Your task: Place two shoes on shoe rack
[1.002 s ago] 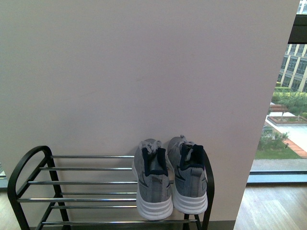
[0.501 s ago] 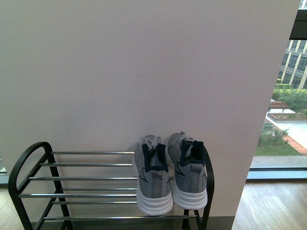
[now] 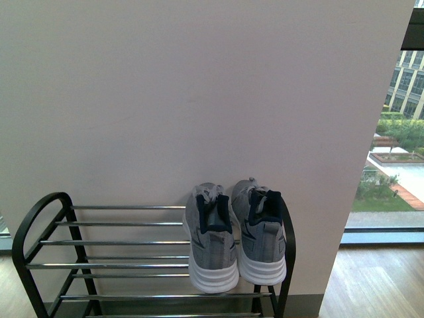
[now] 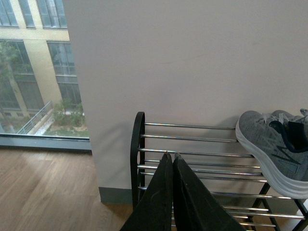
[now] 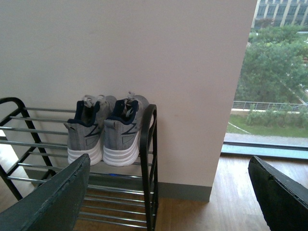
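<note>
Two grey sneakers (image 3: 213,242) top the shoe rack (image 3: 112,242), its bottom cut off; left hand (image 4: 172,159) pinched together, right hand (image 5: 168,161) spread, both well clear.

Grey sneakers (image 3: 218,246) block shoe rack (image 3: 119,265) right end, left side free, wall (image 3: 199,99) behind
</note>
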Controlling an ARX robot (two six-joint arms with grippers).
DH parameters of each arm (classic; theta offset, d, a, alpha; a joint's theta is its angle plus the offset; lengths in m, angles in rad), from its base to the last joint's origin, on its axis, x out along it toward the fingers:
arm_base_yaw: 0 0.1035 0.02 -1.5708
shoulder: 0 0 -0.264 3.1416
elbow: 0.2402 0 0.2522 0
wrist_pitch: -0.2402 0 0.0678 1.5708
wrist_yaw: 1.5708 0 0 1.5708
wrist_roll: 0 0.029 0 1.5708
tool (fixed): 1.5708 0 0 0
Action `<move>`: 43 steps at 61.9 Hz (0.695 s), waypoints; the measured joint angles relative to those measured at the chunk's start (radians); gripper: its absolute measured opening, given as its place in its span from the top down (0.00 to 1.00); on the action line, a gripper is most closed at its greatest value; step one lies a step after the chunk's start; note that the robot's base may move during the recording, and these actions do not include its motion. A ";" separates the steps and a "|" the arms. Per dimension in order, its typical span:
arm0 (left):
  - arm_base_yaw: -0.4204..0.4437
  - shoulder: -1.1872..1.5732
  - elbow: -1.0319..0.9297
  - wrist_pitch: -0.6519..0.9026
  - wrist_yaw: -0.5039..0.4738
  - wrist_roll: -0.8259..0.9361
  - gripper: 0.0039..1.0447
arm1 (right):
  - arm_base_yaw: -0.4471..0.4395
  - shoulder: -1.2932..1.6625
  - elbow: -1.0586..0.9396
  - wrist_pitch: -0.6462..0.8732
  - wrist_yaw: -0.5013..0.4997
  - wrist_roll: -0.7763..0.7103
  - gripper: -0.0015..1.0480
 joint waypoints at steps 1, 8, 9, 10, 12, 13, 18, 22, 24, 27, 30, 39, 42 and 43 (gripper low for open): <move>0.000 -0.010 0.000 -0.010 0.000 0.000 0.99 | 0.000 0.000 0.000 0.000 0.000 0.000 0.09; 0.000 -0.053 0.000 -0.051 0.000 0.000 0.99 | 0.000 0.000 0.000 0.000 0.000 0.000 0.09; 0.000 -0.056 0.000 -0.054 0.000 0.000 0.99 | 0.000 0.000 0.000 0.000 0.000 0.000 0.09; 0.000 -0.062 0.000 -0.059 0.000 0.000 0.99 | 0.000 0.000 0.000 0.000 0.000 0.000 0.09; 0.000 -0.068 0.000 -0.064 0.000 0.000 0.99 | 0.000 0.000 0.000 0.000 0.000 0.000 0.09; 0.000 -0.072 0.000 -0.070 0.000 0.000 0.99 | 0.000 0.000 0.000 0.000 0.000 0.000 0.09; 0.000 -0.088 0.000 -0.087 0.000 0.000 0.99 | 0.000 0.000 0.000 0.000 0.000 0.000 0.09; 0.000 -0.101 0.000 -0.100 0.000 0.000 0.99 | 0.000 0.000 0.000 0.000 0.000 0.000 0.09; 0.000 -0.115 0.000 -0.114 0.000 0.000 0.99 | 0.000 0.000 0.000 0.000 0.000 0.000 0.09; 0.000 -0.167 0.000 -0.191 0.000 0.000 0.99 | 0.000 0.000 0.000 0.000 0.000 0.000 0.09; 0.000 -0.231 0.000 -0.263 0.000 0.000 0.99 | 0.000 0.000 0.000 0.000 0.000 0.000 0.09; 0.001 -0.263 0.000 -0.281 0.000 0.000 0.99 | 0.000 0.000 0.000 0.000 0.000 0.000 0.09; 0.001 -0.264 0.000 -0.281 0.000 0.000 0.99 | 0.000 0.000 0.000 0.000 0.000 0.000 0.09; 0.001 -0.264 0.000 -0.281 0.000 0.000 0.99 | 0.000 0.000 0.000 0.000 0.000 0.000 0.09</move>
